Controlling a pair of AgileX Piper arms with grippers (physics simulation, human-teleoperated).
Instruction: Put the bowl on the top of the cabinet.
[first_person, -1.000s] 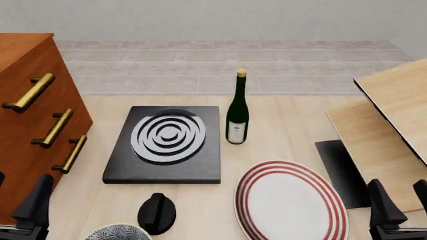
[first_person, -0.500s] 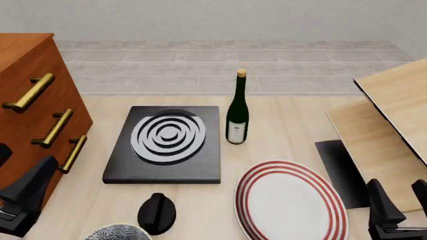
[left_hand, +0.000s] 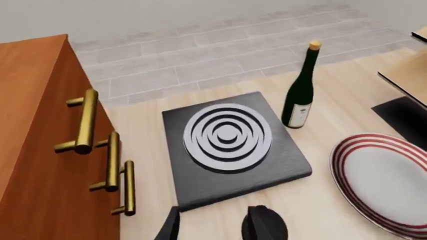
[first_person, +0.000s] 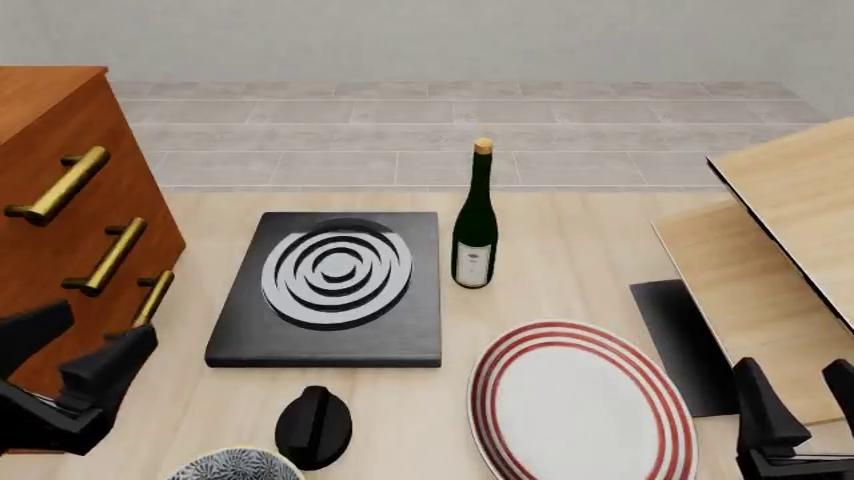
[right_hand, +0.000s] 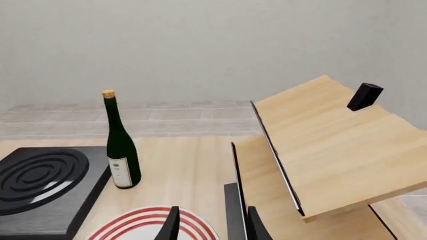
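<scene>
Showing only in the front view, the bowl (first_person: 235, 465) lies near the released left hand (first_person: 83, 372).

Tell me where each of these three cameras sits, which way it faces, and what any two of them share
Front view: fixed above and behind the arms, looking forward and down; left gripper and right gripper show at the near edge.
Left wrist view: behind the left gripper, facing cabinet and hob; fingertips show.
Right wrist view: behind the right gripper, facing pale boards; fingertips show.
Shared: wine bottle appears in all.
</scene>
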